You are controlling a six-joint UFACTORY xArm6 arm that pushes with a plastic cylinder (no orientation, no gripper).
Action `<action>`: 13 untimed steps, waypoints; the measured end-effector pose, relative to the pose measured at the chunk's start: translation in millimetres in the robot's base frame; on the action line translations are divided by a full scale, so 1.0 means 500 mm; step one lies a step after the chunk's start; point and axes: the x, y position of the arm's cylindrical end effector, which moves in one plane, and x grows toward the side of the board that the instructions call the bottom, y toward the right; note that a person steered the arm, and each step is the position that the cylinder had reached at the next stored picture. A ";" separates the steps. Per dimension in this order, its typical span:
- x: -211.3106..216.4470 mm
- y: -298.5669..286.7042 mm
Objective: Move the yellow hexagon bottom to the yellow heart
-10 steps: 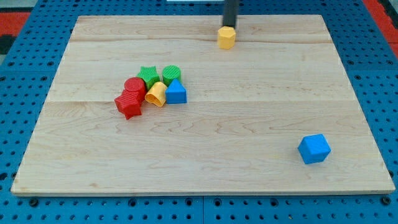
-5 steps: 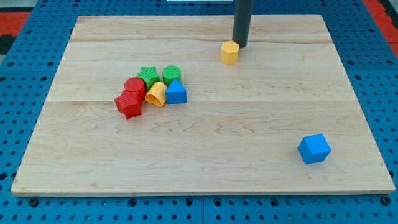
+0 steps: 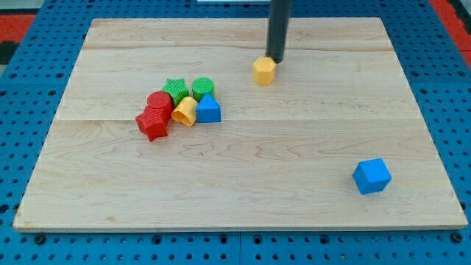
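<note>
The yellow hexagon (image 3: 263, 71) lies on the wooden board (image 3: 294, 140) a little right of centre, near the view's top. My tip (image 3: 276, 60) touches its upper right side, with the dark rod rising out of the view's top. The yellow heart (image 3: 185, 112) lies to the view's lower left of the hexagon, in a cluster of blocks left of centre.
Packed around the heart are a blue triangle (image 3: 209, 110), a green star (image 3: 175, 90), a green cylinder (image 3: 202, 87), a red cylinder (image 3: 157, 101) and a red star (image 3: 153, 122). A blue cube (image 3: 372, 176) sits alone at the lower right.
The yellow hexagon has slid down and to the left across the board. My tip has followed it down from the top edge, staying on its upper right side.
</note>
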 end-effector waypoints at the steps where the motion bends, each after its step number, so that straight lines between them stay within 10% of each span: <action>1: 0.020 -0.068; 7: 0.310 0.063; 9: 0.187 0.151; 13: 0.284 -0.153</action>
